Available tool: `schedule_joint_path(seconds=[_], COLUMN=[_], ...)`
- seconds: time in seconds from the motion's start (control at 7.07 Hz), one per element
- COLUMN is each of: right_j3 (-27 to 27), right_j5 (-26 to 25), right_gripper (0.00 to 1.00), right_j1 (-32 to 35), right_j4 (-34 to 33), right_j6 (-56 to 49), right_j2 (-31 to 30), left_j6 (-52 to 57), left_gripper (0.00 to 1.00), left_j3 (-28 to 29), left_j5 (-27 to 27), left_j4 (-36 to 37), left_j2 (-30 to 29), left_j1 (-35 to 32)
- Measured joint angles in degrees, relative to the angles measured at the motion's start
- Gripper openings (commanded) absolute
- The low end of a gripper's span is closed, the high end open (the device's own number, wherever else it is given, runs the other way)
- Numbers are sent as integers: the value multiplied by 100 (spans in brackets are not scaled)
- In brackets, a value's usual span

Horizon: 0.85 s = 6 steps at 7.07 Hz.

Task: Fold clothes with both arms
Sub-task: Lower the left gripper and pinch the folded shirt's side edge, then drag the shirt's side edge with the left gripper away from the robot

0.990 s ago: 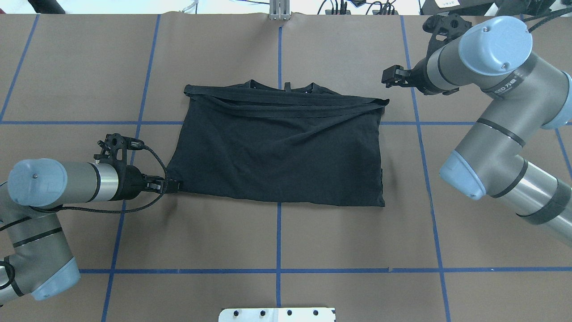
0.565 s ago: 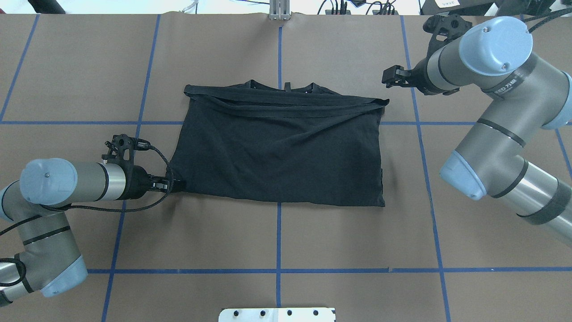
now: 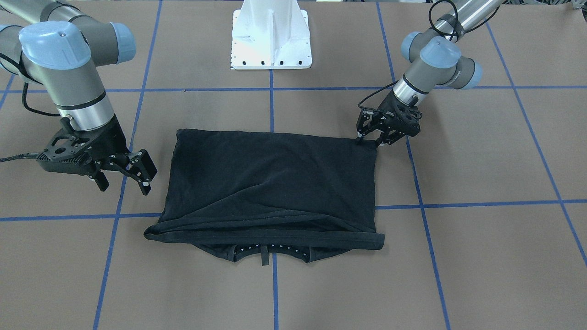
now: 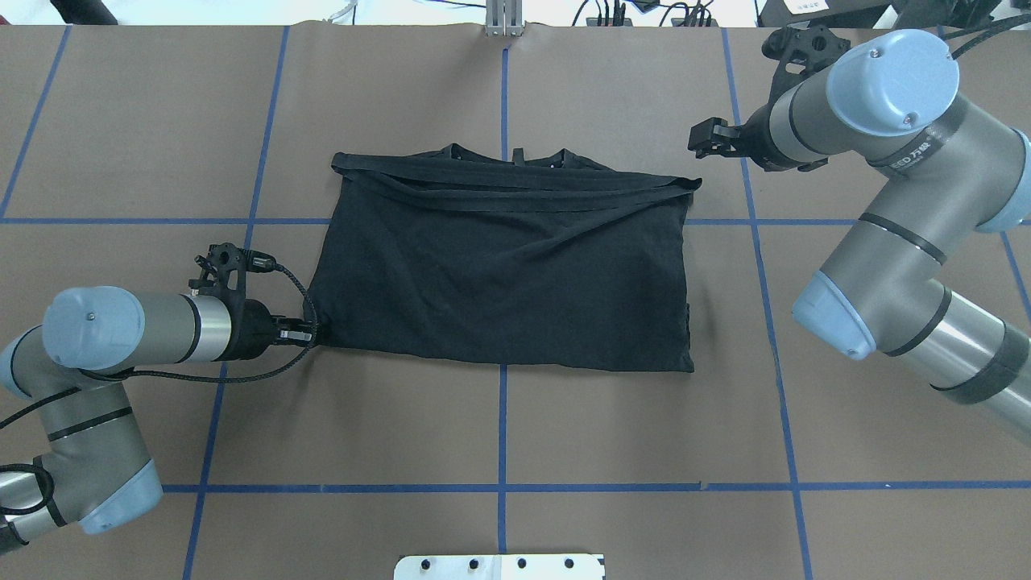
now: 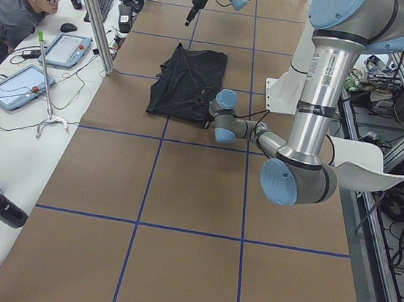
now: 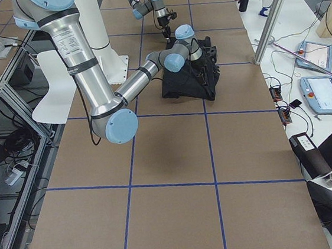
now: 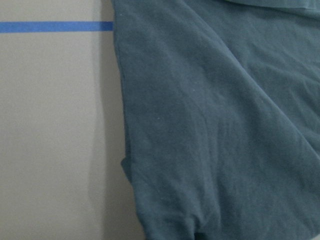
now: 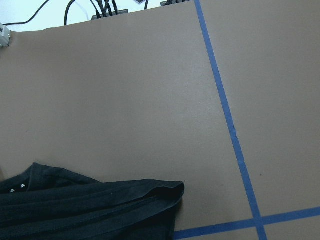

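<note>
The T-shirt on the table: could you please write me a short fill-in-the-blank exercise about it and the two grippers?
1. The T-shirt is ___ in colour.
2. The left gripper sits at one ___ of the T-shirt.
3. The right gripper is open and holds ___.
4. The tape lines on the table are ___.

Missing words: black; corner; nothing; blue

A robotics lab: taped grid table [image 4: 564, 435], operator's tablets [image 5: 68, 50].
</note>
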Motion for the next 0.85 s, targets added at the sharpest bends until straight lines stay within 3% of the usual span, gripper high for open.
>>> schedule_joint_path(seconds=[0.42,0.85], right_j3=[3,8], right_j5=[8,23], right_gripper=[100,100], right_j1=[-1,-18], right_j4=[0,0], right_j6=[0,0], right_j2=[-3,0], left_j6=[161,1564], left_gripper=[0,0], left_j3=[-160,322], left_j5=[-47,-53], left_j4=[-20,32], left_j2=[71,-12], left_j1=[-42,-1004])
